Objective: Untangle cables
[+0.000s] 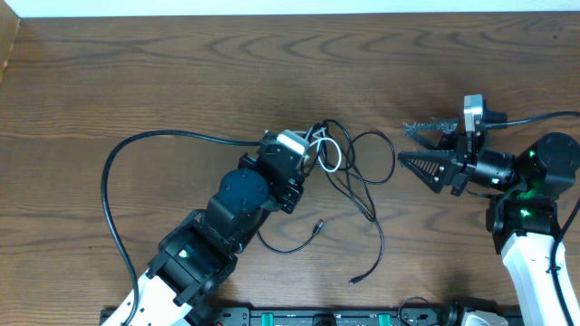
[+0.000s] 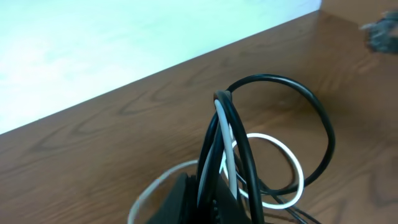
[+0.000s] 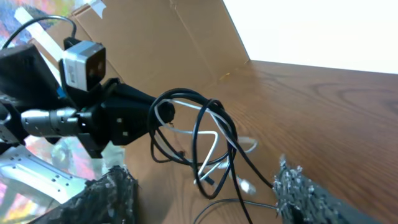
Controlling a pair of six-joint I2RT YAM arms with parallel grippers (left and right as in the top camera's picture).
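"The brown wood table [image 1: 136, 81] has a bunch of cables [image 2: 239, 134] on it. Where is the bunch?"

"Right in the left gripper [image 1: 311, 147]. It is pinched tight on the bunch and holds it up."

"And the right gripper [image 1: 410, 147]?"

"Off to the side of the left gripper, spread wide, holding nothing."

"Is the job done?"

"I think not. The white cable [image 2: 229, 146] is looped in with the black cables [image 2: 267, 78]. All need pulling apart."

Dark wood-grain table [image 1: 136, 81] meets a white wall [image 2: 93, 43]; cardboard panel [image 3: 155, 43] stands alongside.
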